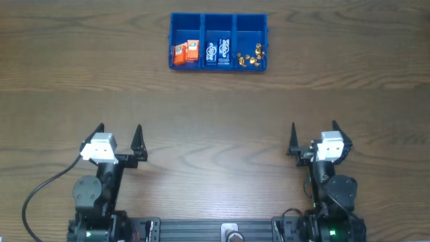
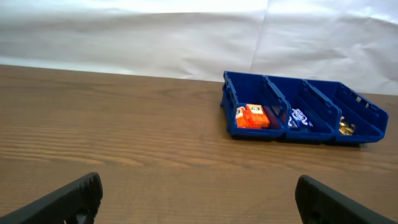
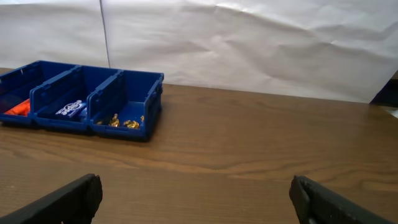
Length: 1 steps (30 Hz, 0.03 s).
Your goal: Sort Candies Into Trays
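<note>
Far across the brown wooden table (image 1: pixel 67 81), well apart from both arms: a blue plastic tray (image 1: pixel 218 16) with three compartments side by side. Holds orange wrapped packets (image 1: pixel 185 52) in the compartment on the left arm's side, blue wrapped candies (image 1: pixel 218 51) in the middle one, small gold-wrapped sweets (image 1: pixel 252 58) in the one on the right arm's side. Each kind kept to its own bin, presumably for keeping the sorts apart, in line with the task. All three lots gathered at the near end of their bins, toward the arms, an easy spot for a reach from this side. Near the bases, the left gripper (image 1: pixel 119 128) and the right gripper (image 1: pixel 314 126), both with black fingers spread wide, pinching nothing. Held well back from the tray, most likely as a rest pose, leaving the bins unobstructed. Aimed up the table, ready for a forward reach with little turning. Judging by the contents, seems finished or nearly so; cannot tell about further candies beyond the frames.
</note>
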Tool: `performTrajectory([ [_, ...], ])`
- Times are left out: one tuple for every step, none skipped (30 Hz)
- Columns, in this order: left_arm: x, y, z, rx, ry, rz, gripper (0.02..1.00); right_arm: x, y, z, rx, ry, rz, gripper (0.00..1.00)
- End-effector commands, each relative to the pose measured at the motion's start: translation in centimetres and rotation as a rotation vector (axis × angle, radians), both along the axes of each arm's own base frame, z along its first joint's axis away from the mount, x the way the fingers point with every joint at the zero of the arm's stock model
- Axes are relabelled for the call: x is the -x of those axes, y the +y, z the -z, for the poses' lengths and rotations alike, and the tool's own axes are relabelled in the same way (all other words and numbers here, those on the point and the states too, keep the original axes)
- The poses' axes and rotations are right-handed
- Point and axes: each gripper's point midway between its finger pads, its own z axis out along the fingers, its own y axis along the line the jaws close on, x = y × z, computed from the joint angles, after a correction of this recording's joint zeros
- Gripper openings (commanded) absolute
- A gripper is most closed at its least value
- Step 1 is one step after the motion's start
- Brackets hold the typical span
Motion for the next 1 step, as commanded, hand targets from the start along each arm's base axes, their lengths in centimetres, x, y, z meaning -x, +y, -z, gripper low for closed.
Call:
performTrajectory([
  [0.10, -0.19, 1.67, -0.010, 0.048, 0.015, 0.998, 0.03, 0.19, 0.07, 0.011, -0.002, -0.011, 0.998],
])
